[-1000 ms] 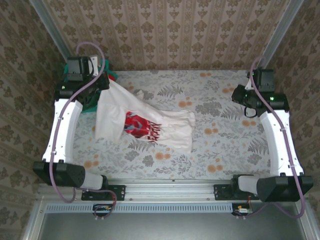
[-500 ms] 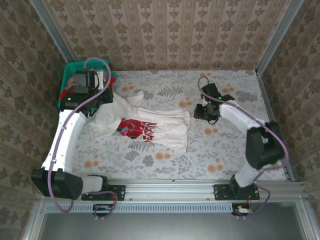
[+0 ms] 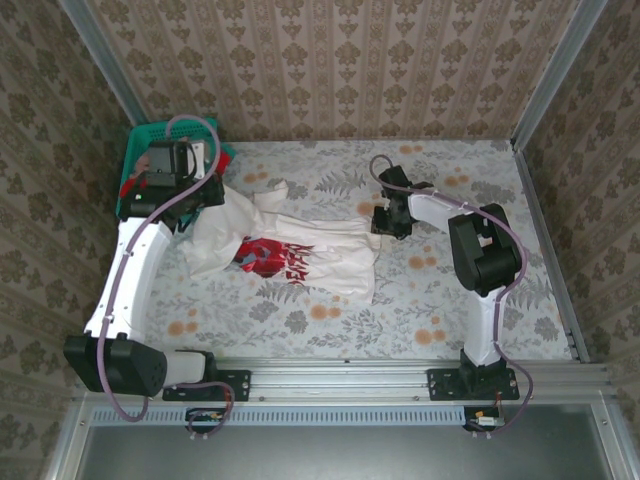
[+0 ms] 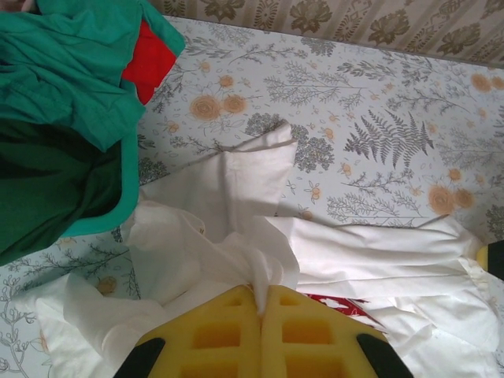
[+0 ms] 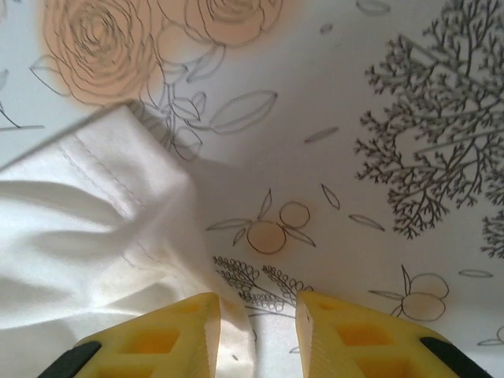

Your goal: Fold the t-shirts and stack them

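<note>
Left end effector (image 4: 261, 303) is pressed together on a bunched fold of the printed t-shirt (image 3: 310, 255), which lies crumpled left of centre on the worktop (image 3: 450, 300). If raised, a wad rather than an edge may be lifted. Movement is crowded by the basket (image 3: 150, 135) of shirts (image 4: 63, 71) in the far-left corner. Right end effector (image 5: 256, 311) is spread at the right hem, and only the hem's edge may be caught.

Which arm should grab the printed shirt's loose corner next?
Probably right: the right gripper is open at the printed shirt's loose corner, while the left gripper is shut on its other end.
</note>
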Available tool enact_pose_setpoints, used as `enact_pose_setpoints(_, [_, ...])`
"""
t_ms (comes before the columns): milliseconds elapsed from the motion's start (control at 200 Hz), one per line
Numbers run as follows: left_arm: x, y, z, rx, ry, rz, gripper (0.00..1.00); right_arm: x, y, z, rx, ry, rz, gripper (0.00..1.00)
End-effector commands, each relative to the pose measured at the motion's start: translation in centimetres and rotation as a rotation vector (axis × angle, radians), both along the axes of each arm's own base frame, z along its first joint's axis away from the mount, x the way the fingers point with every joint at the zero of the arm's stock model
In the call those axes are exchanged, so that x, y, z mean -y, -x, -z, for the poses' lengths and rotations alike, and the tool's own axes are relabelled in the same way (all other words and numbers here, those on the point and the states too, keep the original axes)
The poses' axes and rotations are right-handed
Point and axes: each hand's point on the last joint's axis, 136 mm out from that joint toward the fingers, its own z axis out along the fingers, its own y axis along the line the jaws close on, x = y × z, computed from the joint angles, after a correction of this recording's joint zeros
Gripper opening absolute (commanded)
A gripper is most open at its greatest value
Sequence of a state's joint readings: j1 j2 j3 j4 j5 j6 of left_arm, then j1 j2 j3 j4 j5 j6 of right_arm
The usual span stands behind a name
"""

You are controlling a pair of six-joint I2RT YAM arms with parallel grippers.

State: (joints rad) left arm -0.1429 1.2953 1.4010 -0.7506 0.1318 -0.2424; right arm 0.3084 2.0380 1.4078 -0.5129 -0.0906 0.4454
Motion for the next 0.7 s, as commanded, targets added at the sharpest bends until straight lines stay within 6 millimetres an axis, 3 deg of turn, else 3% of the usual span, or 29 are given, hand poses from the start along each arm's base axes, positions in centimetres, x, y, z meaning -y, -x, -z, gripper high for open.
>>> enact_pose_setpoints(0, [-0.3, -0.3, -0.1, 0.017, -0.001, 0.000, 0.00, -1.2, -0.2, 1.0, -0.010, -0.014, -0.015, 0.33])
enact_pose_setpoints(255, [-0.5, -0.3, -0.4, 0.019, 0.005, -0.003, 0.00, -1.7, 0.8, 1.0, -0.026, -0.001, -0.035, 0.27])
enact_pose_setpoints(490, [-0.7, -0.2, -0.3, 0.017, 0.008, -0.007, 0.00, -1.2, 2.3, 0.1, -0.027, 0.111, -0.053, 0.31])
enact_pose_setpoints(695, [-0.7, -0.3, -0.3, 0.018, 0.012, -0.006, 0.00, -1.5, 2.3, -0.2, -0.026, 0.126, -0.062, 0.30])
